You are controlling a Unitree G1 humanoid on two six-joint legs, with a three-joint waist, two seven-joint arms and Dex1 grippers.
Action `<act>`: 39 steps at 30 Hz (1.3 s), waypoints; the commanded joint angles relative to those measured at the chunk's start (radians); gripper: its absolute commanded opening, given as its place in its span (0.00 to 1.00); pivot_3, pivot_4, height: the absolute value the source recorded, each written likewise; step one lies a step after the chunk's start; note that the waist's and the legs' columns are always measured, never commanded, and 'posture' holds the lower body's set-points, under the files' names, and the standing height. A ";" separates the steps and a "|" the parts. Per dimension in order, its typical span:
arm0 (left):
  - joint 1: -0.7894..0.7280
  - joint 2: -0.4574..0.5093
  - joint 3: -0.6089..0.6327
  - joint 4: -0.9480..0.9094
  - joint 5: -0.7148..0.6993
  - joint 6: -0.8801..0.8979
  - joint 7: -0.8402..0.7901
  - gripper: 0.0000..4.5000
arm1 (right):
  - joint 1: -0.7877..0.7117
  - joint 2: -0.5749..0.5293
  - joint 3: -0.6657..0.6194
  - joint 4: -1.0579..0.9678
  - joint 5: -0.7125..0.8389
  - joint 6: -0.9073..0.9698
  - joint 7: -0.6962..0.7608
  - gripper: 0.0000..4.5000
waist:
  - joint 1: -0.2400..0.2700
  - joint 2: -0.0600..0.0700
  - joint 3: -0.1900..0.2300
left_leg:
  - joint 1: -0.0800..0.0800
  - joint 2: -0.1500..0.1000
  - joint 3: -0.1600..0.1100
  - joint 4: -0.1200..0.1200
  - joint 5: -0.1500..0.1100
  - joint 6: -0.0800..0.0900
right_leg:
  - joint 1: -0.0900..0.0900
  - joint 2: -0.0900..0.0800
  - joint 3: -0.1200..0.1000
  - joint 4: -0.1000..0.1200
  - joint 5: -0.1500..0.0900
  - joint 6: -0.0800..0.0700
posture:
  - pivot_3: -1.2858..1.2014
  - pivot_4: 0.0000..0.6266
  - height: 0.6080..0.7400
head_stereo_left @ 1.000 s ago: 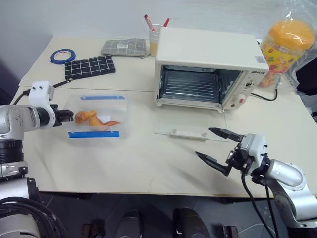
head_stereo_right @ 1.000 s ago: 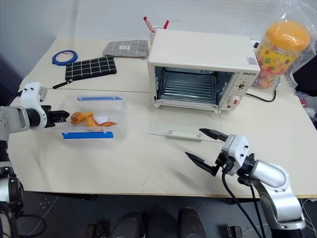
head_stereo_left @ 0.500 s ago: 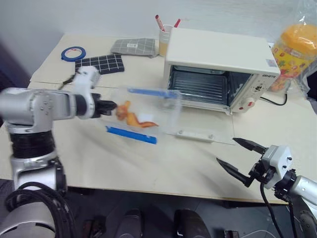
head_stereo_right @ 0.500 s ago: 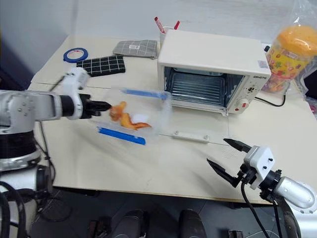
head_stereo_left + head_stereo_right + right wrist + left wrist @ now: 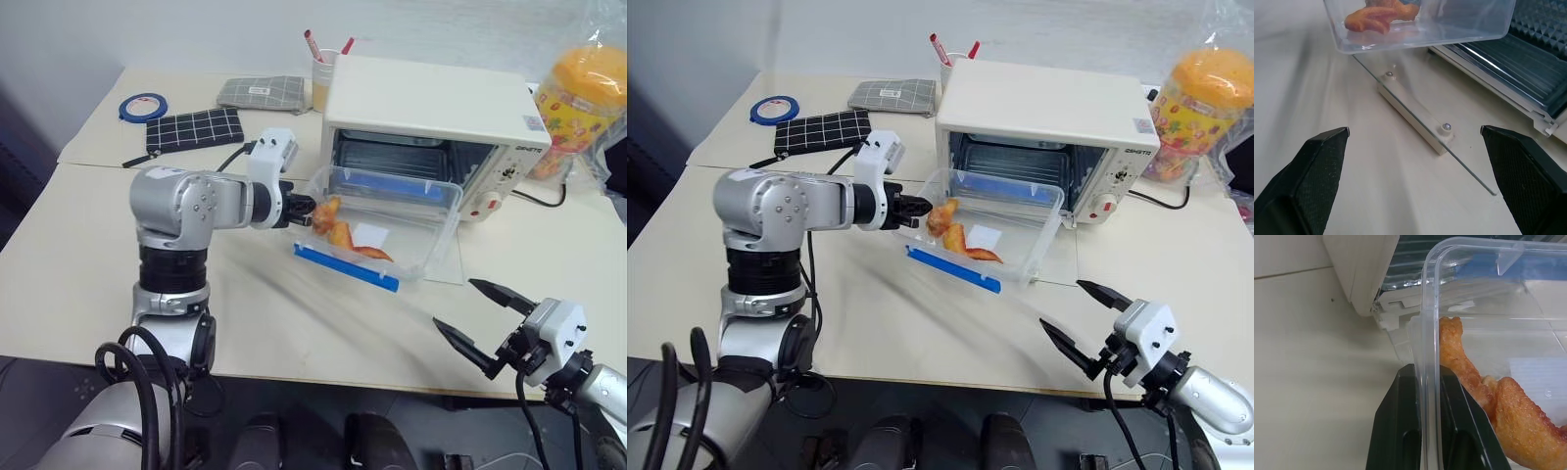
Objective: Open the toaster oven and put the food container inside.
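A cream-white toaster oven (image 5: 431,122) is seen at the back of a pale bench (image 5: 78,245), its glass door (image 5: 1420,125) folded down flat onto the bench with the white bar handle (image 5: 1413,117) facing down and the wire rack inside exposed. A clear food container (image 5: 387,220) with blue clip strips is held in the air just in front of the open oven, above the lowered door, tilted, with orange-brown food pieces (image 5: 338,230) visible within. The left gripper (image 5: 299,208) is clenched on the container's near short wall, one black finger (image 5: 1398,431) outside the clear plastic and one inside. The right gripper (image 5: 485,318) is seen near the bench's front edge, well apart from the container, its jaws spread wide and grasping nothing.
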 commanded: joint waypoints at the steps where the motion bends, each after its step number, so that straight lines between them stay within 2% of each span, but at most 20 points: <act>1: -0.038 -0.018 -0.046 0.024 0.028 -0.084 -0.007 0.01 | 0.010 0.018 -0.015 -0.060 0.000 -0.023 -0.027 1.00 | 0.000 0.000 0.000 | 0.000 0.000 0.000 0.000 0.000 0.000 | 0.000 0.000 0.000 0.000 0.000 0.000 | 0.52 0.24 1.00; 11: -0.078 -0.084 -0.100 0.176 0.113 -0.265 0.006 0.01 | 0.073 0.071 -0.017 -0.129 -0.023 -0.026 -0.085 1.00 | 0.001 0.000 0.000 | 0.000 -0.001 0.000 0.000 0.000 0.000 | 0.000 0.000 0.000 0.000 0.000 0.000 | 0.52 0.24 1.00; 12: -0.077 -0.087 -0.106 0.181 0.122 -0.272 0.011 0.14 | 0.075 0.073 -0.017 -0.132 -0.024 -0.026 -0.090 1.00 | 0.001 0.000 0.000 | 0.000 -0.001 0.000 0.000 0.000 0.000 | 0.000 0.000 0.000 0.000 0.000 0.000 | 0.52 0.24 1.00; 15: -0.078 -0.097 -0.117 0.194 0.139 -0.298 0.014 0.27 | 0.078 0.082 -0.013 -0.142 -0.025 -0.023 -0.103 1.00 | 0.000 0.000 0.000 | 0.000 -0.001 0.000 0.000 0.000 0.000 | 0.000 0.000 0.000 0.000 0.000 0.000 | 0.52 0.24 1.00; 24: -0.089 -0.102 -0.118 0.204 0.152 -0.351 -0.025 0.88 | 0.073 0.092 -0.009 -0.152 -0.028 -0.016 -0.128 1.00 | 0.000 0.000 0.000 | 0.000 -0.001 0.000 0.000 0.000 0.000 | 0.000 0.000 0.000 0.000 0.000 0.000 | 0.52 0.24 1.00; 26: -0.080 -0.071 -0.114 0.175 0.134 -0.454 -0.109 1.00 | 0.076 0.091 -0.019 -0.157 -0.028 -0.013 -0.136 1.00 | -0.001 0.000 0.000 | 0.000 -0.001 0.000 0.000 0.000 0.000 | 0.000 0.000 0.000 0.000 0.000 0.000 | 0.52 0.24 1.00; 32: -0.044 0.078 -0.102 0.164 0.080 -0.650 -0.398 1.00 | 0.099 0.065 -0.071 -0.196 0.045 0.029 -0.129 1.00 | -0.004 0.001 0.000 | 0.001 -0.001 0.001 0.000 0.000 -0.001 | 0.000 0.000 0.000 0.000 0.000 0.000 | 0.52 0.24 1.00; 34: -0.017 0.161 -0.109 0.166 0.039 -0.707 -0.582 1.00 | 0.116 0.042 -0.084 -0.221 0.097 0.071 -0.110 1.00 | -0.004 0.001 -0.001 | 0.001 -0.001 0.001 0.000 0.000 -0.001 | 0.000 0.000 0.000 0.000 0.000 0.000 | 0.52 0.24 1.00; 36: 0.003 0.213 -0.107 0.179 0.013 -0.745 -0.696 1.00 | 0.131 0.019 -0.086 -0.241 0.141 0.108 -0.095 1.00 | -0.005 0.002 -0.001 | 0.001 -0.001 0.001 0.000 0.000 -0.001 | 0.000 0.001 0.000 0.000 0.000 0.000 | 0.52 0.24 1.00; 39: 0.088 0.342 -0.137 0.210 0.037 -0.897 -0.912 0.85 | 0.142 -0.027 -0.039 -0.280 0.189 0.192 -0.084 0.84 | -0.006 0.002 -0.001 | 0.000 -0.001 0.001 0.000 0.000 0.000 | 0.000 0.001 0.000 0.000 0.000 0.000 | 0.52 0.24 1.00</act>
